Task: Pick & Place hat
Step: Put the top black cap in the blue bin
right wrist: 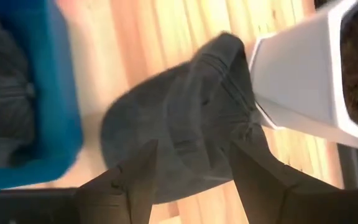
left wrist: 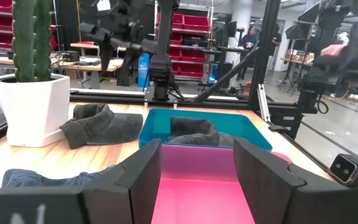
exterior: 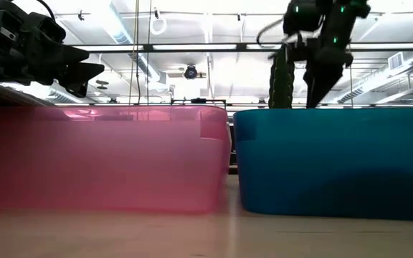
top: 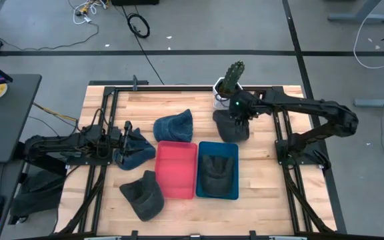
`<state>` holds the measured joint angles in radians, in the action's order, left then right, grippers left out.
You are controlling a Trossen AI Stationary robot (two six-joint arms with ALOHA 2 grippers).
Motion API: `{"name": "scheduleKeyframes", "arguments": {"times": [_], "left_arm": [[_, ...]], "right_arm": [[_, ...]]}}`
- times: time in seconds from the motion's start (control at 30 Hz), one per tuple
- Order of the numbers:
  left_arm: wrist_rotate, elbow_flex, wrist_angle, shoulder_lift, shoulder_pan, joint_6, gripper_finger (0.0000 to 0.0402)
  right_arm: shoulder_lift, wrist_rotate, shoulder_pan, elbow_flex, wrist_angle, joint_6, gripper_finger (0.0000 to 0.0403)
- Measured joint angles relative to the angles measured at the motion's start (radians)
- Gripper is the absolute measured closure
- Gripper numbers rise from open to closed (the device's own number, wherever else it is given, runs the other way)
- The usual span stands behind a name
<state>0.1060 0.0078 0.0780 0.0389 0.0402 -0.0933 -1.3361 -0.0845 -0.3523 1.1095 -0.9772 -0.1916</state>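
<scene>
My right gripper (right wrist: 191, 171) is open and points down over a dark grey hat (right wrist: 179, 130) that lies flat on the table beside the white cactus pot (right wrist: 316, 74); in the high view the gripper (top: 235, 115) stands at the hat's (top: 233, 130) far end. My left gripper (left wrist: 197, 168) is open, raised at the table's left (top: 127, 132) over a blue denim hat (top: 137, 152), facing the red bin (left wrist: 197, 186). The blue bin (top: 227, 190) holds another dark hat (top: 217, 170).
A second blue hat (top: 174, 127) lies beyond the red bin (top: 177, 170), and a dark hat (top: 143, 195) lies near the table's near-left corner. The cactus (top: 231, 77) in its pot stands close behind my right gripper. Black frame rails run along the table's sides.
</scene>
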Motion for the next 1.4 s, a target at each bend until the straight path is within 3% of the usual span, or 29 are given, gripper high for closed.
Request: {"name": "scheduleKeyframes", "arguments": {"times": [0.4,0.77,1.07,1.23,1.4], "left_arm": [[0.0,0.0,0.0,0.0,0.0,0.0,0.0197],[0.0,0.0,0.0,0.0,0.0,0.0,0.0197],[0.0,0.0,0.0,0.0,0.0,0.0,0.0197],[0.0,0.0,0.0,0.0,0.0,0.0,0.0197],[0.0,0.0,0.0,0.0,0.0,0.0,0.0197]], "right_arm": [[-0.06,0.079,-0.154,-0.134,0.156,-0.104,0.0204],[-0.215,0.112,-0.169,-0.144,0.197,-0.151,0.0204],[-0.219,0.134,-0.169,-0.142,0.232,-0.164,0.0205],[-0.219,0.15,-0.169,-0.142,0.228,-0.16,0.0226],[-0.219,0.158,-0.168,-0.142,0.213,-0.156,0.0276]]}}
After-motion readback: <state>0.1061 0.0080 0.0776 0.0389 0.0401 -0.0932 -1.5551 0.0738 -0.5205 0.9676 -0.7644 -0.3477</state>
